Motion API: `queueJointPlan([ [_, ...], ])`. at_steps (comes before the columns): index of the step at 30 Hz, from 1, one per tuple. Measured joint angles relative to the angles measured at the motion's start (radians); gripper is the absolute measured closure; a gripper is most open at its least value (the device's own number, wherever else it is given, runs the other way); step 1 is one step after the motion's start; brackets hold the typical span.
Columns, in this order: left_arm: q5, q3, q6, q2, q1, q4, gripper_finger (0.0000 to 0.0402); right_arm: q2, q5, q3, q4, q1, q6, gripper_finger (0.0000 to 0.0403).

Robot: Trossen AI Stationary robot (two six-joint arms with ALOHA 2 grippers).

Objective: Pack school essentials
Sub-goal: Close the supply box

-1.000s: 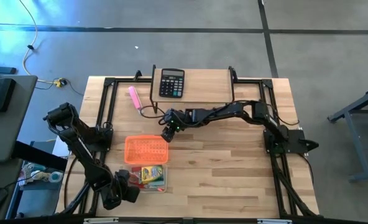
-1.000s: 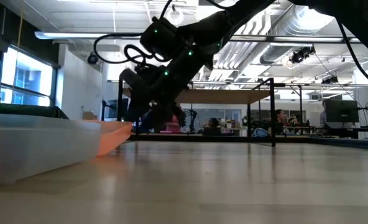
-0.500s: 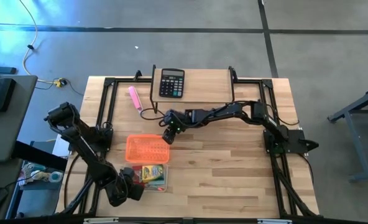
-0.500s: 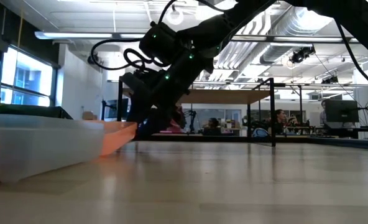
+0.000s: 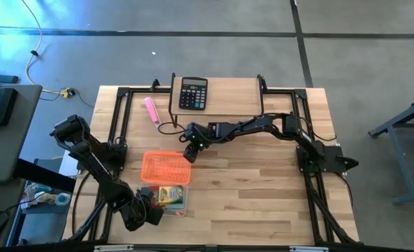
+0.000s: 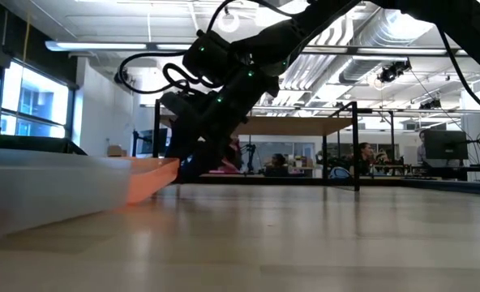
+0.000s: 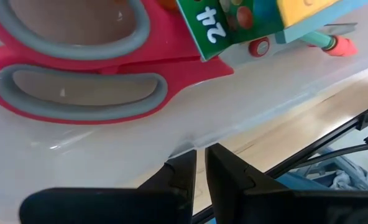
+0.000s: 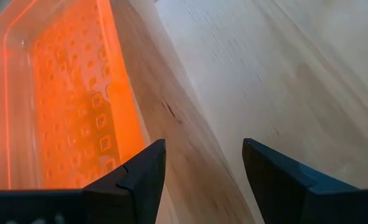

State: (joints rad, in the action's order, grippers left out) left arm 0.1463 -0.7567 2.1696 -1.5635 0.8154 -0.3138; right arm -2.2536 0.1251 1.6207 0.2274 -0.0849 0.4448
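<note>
We find the left gripper at the clear box, near left, jaws pinched on its rim; scissors lie inside. Just beyond, the orange lid lies flat. The right gripper, jaws apart and empty, stands at its right edge, nearer.

Scissors and pack lie in the box, lid behind.
</note>
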Motion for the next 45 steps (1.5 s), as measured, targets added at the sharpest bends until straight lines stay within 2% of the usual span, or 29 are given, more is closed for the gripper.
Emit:
queueJointPlan([
  [21,-0.002,0.000,0.000,0.000,-0.011,0.001,0.0376,0.056,0.034,0.002,0.020,0.025,-0.023,0.0199],
  [29,-0.008,0.000,-0.034,0.000,-0.032,0.008,0.0376,0.057,0.043,0.089,0.070,0.040,-0.051,0.0199],
  [45,0.008,-0.002,-0.031,0.002,-0.066,0.002,0.0376,0.061,-0.012,0.132,0.097,0.100,-0.048,0.0199],
])
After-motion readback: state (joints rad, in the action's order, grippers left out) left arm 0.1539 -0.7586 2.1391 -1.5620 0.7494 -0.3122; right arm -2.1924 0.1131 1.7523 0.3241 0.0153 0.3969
